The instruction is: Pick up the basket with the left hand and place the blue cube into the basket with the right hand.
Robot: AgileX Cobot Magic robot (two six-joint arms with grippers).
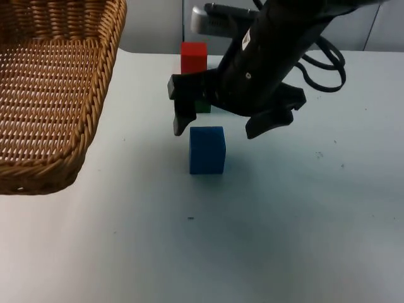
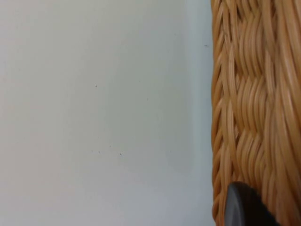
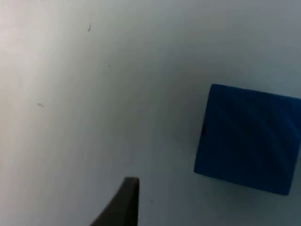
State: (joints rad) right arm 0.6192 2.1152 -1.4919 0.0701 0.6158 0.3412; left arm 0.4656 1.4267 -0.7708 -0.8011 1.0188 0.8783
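The blue cube, a small solid block, stands on the white table near the centre of the top view, and the coming move turns on how it lies to the right gripper: the cube sits just below and in front of the spread fingers, one black fingertip at its upper left and the other to its upper right, neither touching it. The right gripper is released, jaws wide apart, hanging above the table over the cube's far edge; the cube is not yet squarely between the fingers, so by my judgement the arm must come a little nearer the viewer and go down before closing. The cube has no long axis to speak of; its faces stand slightly skewed to the frame. In the right wrist view the blue cube lies on bare table apart from the fingertip. The woven wicker basket fills the upper left of the top view, apparently lifted off the table, well apart from the cube. The left wrist view has the basket's wall with a fingertip against it; whether the left gripper is clenched on the rim I cannot tell. Behind the right gripper stand a red block and a green block, mostly hidden.
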